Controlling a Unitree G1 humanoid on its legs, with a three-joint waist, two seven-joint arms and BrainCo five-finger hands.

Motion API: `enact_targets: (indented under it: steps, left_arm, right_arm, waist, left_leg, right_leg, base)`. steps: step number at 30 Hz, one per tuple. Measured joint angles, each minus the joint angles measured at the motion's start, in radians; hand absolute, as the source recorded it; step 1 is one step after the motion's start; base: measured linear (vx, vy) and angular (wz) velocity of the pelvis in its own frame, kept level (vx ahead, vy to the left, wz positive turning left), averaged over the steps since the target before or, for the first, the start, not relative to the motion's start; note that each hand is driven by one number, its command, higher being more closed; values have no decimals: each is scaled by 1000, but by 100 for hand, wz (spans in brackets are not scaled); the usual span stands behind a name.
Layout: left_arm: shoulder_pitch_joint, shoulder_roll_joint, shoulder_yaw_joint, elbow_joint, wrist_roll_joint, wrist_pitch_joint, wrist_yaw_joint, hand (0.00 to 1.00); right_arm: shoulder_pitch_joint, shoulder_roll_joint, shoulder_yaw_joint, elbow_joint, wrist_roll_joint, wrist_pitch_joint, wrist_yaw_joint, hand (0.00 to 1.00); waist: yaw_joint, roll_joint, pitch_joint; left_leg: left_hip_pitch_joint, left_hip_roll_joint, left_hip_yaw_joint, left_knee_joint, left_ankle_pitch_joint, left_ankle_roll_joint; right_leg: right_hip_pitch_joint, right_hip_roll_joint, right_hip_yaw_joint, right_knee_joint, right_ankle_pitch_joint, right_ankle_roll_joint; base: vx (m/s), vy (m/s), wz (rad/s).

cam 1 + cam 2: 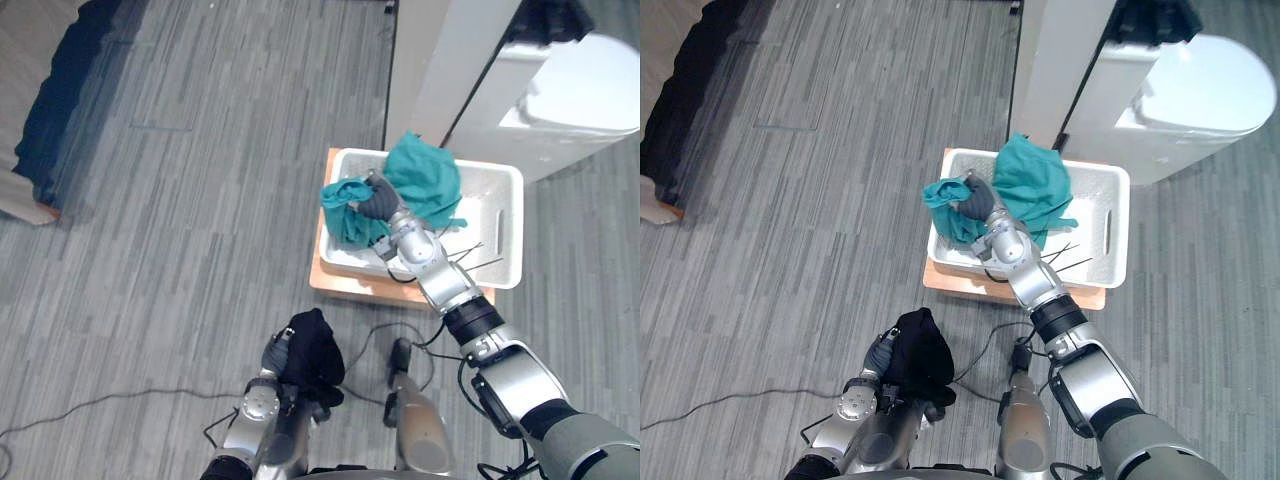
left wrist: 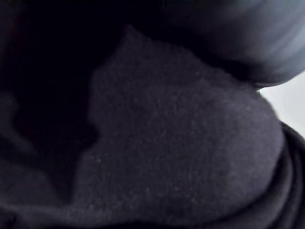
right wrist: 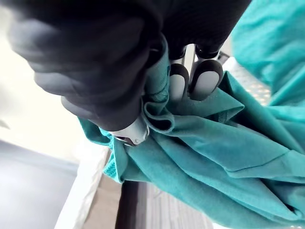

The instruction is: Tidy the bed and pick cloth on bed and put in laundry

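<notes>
A bedroom-like room is indicated by a dark-covered bed [image 1: 55,110] at upper left, grey plank flooring [image 1: 200,250] and a white laundry basket [image 1: 510,200] right of centre.

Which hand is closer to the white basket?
Right. The right hand is over the white basket, gripping a teal cloth. The left hand, with a black cloth, is well short of it.
</notes>
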Motion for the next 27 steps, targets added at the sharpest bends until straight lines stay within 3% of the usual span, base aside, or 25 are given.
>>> enact_targets:
  steps: [5, 6, 11, 13, 17, 19, 22, 27]
  left_arm:
    - [1, 0, -14, -6, 0, -11, 9, 100]
    - [0, 0, -16, -6, 0, -15, 9, 100]
    - [-2, -2, -43, -6, -1, -32, 9, 100]
    - [-1, -3, -45, -6, -1, -32, 8, 100]
    - [4, -4, -42, -58, -1, -30, 7, 100]
    - [13, -1, -35, -106, -1, -30, 5, 100]
    - [55, 2, -8, -185, -1, -28, -16, 100]
    - [118, 9, 12, -266, 0, -17, -17, 100]
  right_arm:
    - [-35, -69, -119, 106, 2, 20, -44, 100]
    - [-38, -78, -131, 118, 3, 20, -49, 0]
    - [-42, -170, -204, 165, 12, 40, -83, 0]
    - [-37, -181, -211, 156, 10, 41, -84, 0]
    - [128, -177, -242, -26, -60, 52, -104, 0]
    - [241, -147, -246, -141, -120, 58, -108, 0]
    - [450, -78, -247, -287, -223, 57, -109, 0]
    - [737, 11, -301, -396, -316, 57, -106, 0]
  waist:
    - [-1, 33, 21]
    - [-1, 36, 23]
    - [-13, 61, 35]
    - [-33, 62, 35]
    - [-41, 58, 34]
    - [-44, 46, 27]
    - [-56, 5, -9]
    - [-75, -68, -131]
  left_leg:
    - [-14, -1, 32, 0, 1, 1]
    - [-14, -1, 37, 0, 1, 1]
    - [-4, 2, 67, 0, 1, 1]
    - [5, 4, 77, 0, 1, 1]
    - [50, 9, 80, -1, -4, -4]
    - [74, 16, 81, -1, -11, -14]
    - [109, 24, 81, -1, -23, -28]
    - [164, 21, 82, -1, -55, -36]
  right_leg:
    - [-24, 1, 31, -15, 16, 3]
    - [-27, 1, 37, -15, 17, 3]
    - [-38, 5, 73, -19, 21, 5]
    - [-35, 6, 78, -19, 22, 5]
    - [14, 9, 78, -29, 13, 17]
    - [36, 14, 78, -31, 3, 13]
    - [73, 20, 78, -31, -16, 19]
    - [124, 19, 81, -29, -41, 27]
  base:
    - [33, -15, -16]
    - [44, -23, -31]
    - [48, -40, -21]
    - [37, -45, -14]
    - [46, -47, -2]
    - [49, -69, 1]
    - [56, -69, -1]
    - [90, -26, -3]
